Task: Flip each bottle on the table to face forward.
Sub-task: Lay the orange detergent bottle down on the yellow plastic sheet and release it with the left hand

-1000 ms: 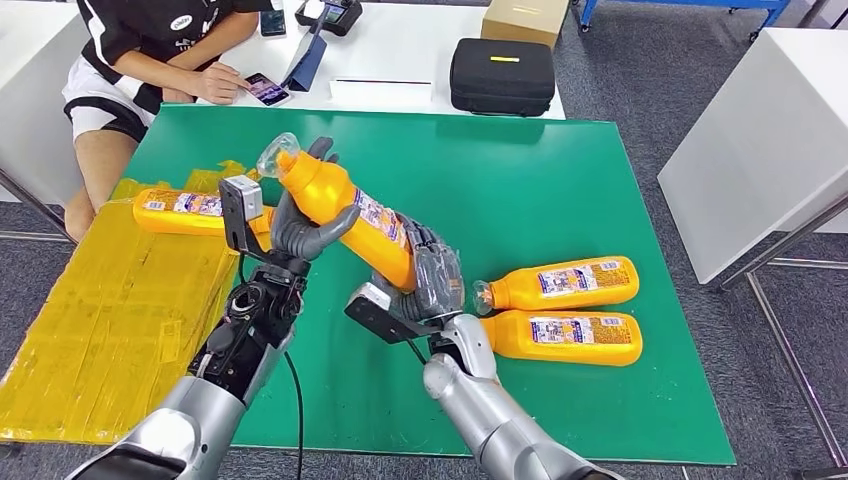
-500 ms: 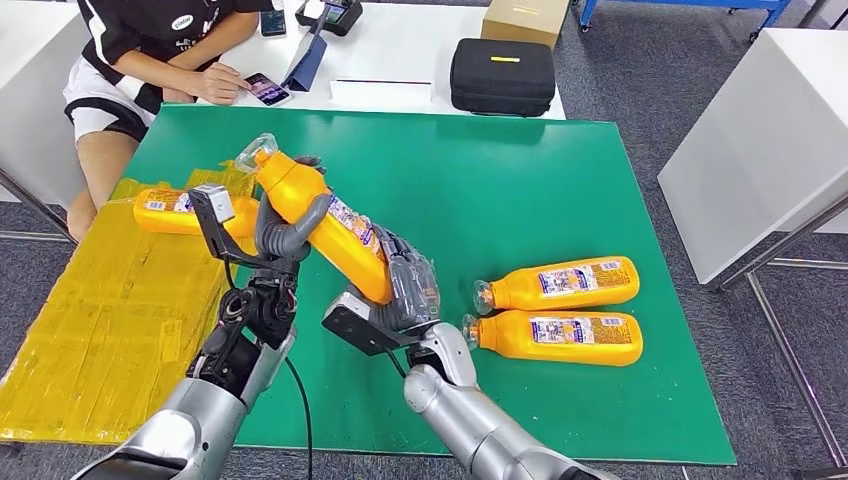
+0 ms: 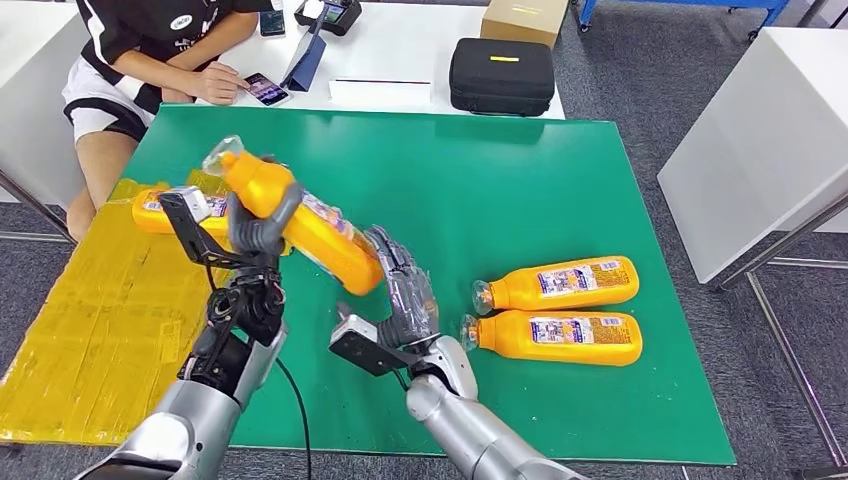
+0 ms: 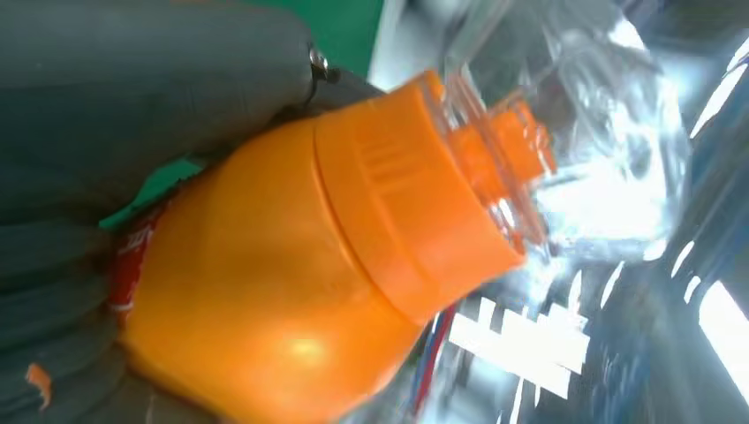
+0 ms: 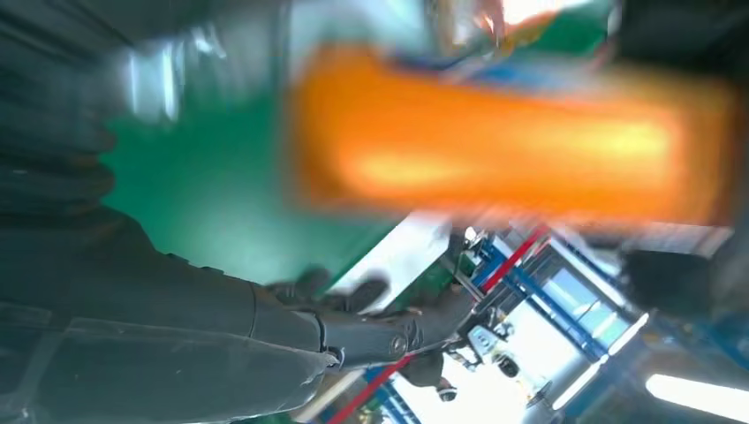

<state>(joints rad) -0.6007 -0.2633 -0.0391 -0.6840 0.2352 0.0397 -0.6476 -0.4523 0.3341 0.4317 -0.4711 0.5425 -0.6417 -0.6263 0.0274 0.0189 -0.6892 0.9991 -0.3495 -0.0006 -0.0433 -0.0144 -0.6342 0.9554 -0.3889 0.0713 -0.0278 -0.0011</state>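
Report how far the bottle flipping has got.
Looks done: one bottle lies on the yellow sheet at the table's left. In hand: the left hand grips a raised bottle; the right hand is open beside its base. Left: two bottles lying at the right.

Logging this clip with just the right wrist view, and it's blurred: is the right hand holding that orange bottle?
Observer: No. The left hand grips the held bottle near its neck. The right hand is open beside its base.
Operator: Is it off the table?
Observer: Yes, it is held tilted above the green mat.
Operator: Other bottles?
Observer: Three, all lying down: the far bottle and the near bottle side by side on the mat's right, and the left bottle on the yellow sheet.
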